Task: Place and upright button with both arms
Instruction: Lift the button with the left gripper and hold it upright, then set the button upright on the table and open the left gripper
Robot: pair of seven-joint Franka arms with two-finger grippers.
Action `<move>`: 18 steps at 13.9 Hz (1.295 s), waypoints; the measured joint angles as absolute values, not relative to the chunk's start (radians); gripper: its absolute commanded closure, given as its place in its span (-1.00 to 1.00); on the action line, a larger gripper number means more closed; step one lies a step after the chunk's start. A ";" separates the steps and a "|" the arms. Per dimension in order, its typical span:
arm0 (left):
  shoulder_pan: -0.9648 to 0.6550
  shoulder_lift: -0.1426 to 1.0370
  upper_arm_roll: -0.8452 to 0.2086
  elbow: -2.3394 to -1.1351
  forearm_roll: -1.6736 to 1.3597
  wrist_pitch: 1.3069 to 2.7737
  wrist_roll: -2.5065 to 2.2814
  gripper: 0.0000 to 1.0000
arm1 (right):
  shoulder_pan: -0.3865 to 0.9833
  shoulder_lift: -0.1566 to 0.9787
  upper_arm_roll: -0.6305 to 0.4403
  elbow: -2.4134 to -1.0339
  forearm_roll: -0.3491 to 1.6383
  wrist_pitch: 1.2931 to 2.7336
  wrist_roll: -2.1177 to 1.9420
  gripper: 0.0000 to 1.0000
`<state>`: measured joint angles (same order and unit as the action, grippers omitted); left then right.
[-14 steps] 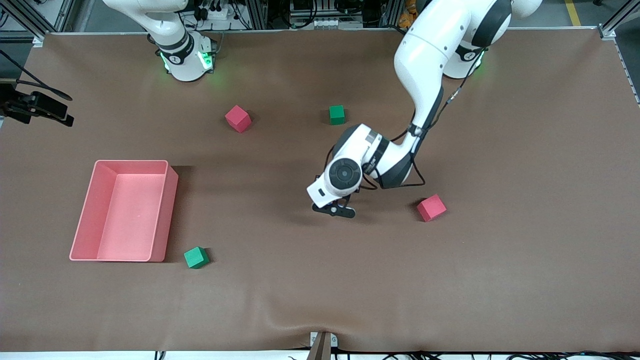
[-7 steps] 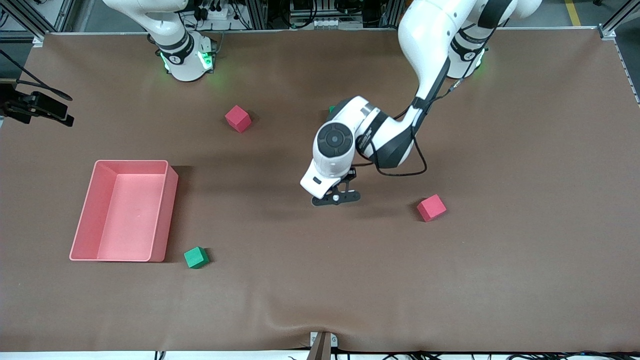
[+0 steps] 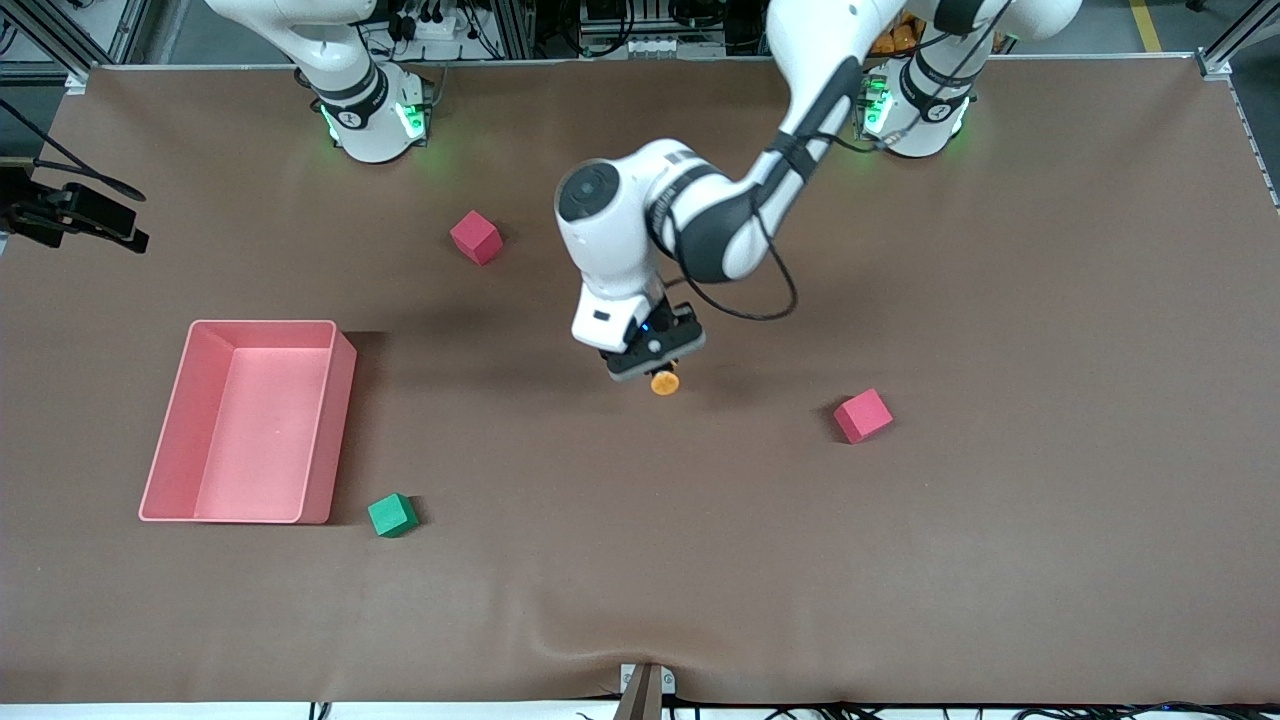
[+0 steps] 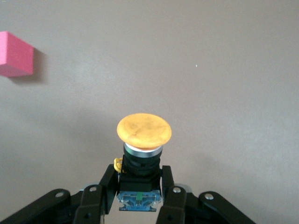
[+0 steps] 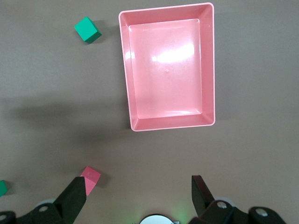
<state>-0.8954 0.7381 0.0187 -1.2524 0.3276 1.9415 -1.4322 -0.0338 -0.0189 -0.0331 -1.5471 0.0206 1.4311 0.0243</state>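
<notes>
Button (image 4: pixel 143 154): clamped at blocky end by left gripper (image 4: pixel 140 193) over table middle, long axis in line with fingers, orange cap outward. Right gripper (image 5: pixel 139 196): spread, empty, waiting above its base.

table (image 3: pixel 1000 560) layout
the bin (image 3: pixel 170 440) is sitting toward the right arm's end; one cube (image 3: pixel 392 515) is lying just beside it, nearer the front camera, another cube (image 3: pixel 863 415) toward the left arm's end.
</notes>
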 measured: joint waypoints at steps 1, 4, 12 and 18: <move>-0.921 0.745 0.018 -1.261 0.401 1.943 -1.518 1.00 | -0.034 -0.019 -0.033 -1.547 0.021 1.431 0.024 -1.00; -0.996 0.790 0.017 -1.276 0.645 1.946 -1.743 1.00 | -0.034 -0.019 -0.033 -1.547 0.021 1.431 0.024 -1.00; -1.054 0.969 0.017 -1.286 1.138 2.011 -2.223 1.00 | -0.034 -0.019 -0.033 -1.548 0.021 1.431 0.024 -1.00; -1.073 1.076 0.017 -1.288 1.418 2.010 -2.434 1.00 | -0.034 -0.019 -0.033 -1.548 0.021 1.431 0.024 -1.00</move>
<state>-1.0734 1.0763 0.0169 -1.2881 1.4180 2.0096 -2.4340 -0.0338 -0.0189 -0.0326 -1.5477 0.0207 1.4307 0.0241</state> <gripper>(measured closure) 0.573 0.000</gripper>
